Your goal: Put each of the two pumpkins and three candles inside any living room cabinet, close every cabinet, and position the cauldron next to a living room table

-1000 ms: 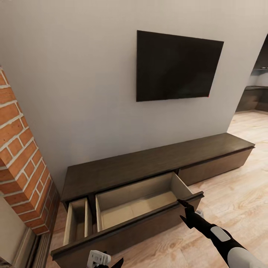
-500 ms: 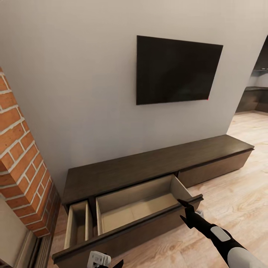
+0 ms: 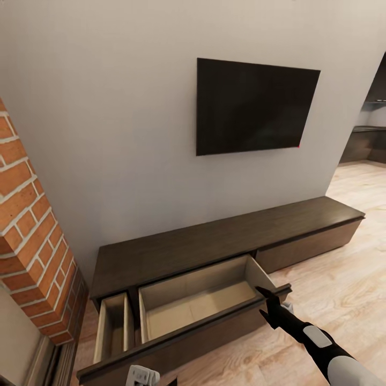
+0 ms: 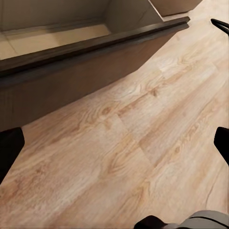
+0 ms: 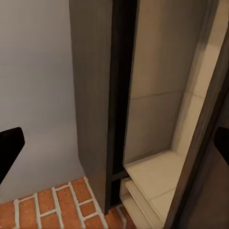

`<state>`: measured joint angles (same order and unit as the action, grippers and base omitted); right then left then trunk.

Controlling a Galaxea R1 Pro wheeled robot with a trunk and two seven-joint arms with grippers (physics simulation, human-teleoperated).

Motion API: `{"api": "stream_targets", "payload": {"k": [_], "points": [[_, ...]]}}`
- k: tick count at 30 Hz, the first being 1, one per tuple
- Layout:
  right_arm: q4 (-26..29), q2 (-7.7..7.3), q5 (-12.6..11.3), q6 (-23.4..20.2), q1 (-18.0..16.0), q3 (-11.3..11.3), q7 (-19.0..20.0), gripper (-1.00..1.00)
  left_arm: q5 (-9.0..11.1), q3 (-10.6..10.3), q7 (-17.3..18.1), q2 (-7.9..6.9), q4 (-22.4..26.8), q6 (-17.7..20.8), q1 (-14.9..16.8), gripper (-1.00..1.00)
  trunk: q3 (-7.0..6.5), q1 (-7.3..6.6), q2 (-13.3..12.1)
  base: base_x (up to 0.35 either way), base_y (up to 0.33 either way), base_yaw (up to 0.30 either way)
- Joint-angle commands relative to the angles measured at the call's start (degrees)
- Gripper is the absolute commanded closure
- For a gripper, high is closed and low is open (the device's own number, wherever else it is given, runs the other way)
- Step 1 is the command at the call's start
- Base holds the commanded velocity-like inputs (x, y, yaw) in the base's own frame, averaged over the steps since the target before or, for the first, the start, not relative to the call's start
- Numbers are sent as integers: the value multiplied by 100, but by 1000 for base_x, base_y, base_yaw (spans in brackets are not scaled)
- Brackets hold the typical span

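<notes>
Head view shows the cabinet along the far wall, under a dark television, with a brick column at the left. Its wide drawer is pulled out toward me, and the pale inside looks bare. A narrow drawer just left of it is out too.

My right gripper is just beside the right end of the wide drawer's dark front. I cannot say if a finger touches the edge. In the right wrist view the two finger ends stand far apart at the picture's sides with nothing between them, so this gripper is spread and holds nothing. My left gripper hangs low, near the front of the drawer, over the wooden floor; its fingers are also spread wide and carry nothing.

I judge the drawer is stiff and solid, and it should slide straight on its rails. The front has no handle, so the top edge of the front board is the place to hook a finger or to push. A push near one end may twist it a little; the middle of the front seems safer to me. The board looks smooth, so a pinch could slip.
</notes>
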<state>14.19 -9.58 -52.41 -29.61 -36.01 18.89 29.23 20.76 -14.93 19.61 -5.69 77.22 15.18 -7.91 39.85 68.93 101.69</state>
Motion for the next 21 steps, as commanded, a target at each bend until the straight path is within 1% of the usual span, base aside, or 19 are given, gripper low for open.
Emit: {"api": "stream_targets", "payload": {"k": [1, 21], "points": [[12, 0, -17, -45, -3, 27, -2, -100, 60, -1, -1, -3, -9, 57, 0, -100, -14, -23, -39, 0, 0, 0], [49, 6, 13, -26, -1, 5, -5, -100, 60, -1, -1, -3, -48, 72, 0, -100, -373, -462, -841, 0, 0, 0]]}}
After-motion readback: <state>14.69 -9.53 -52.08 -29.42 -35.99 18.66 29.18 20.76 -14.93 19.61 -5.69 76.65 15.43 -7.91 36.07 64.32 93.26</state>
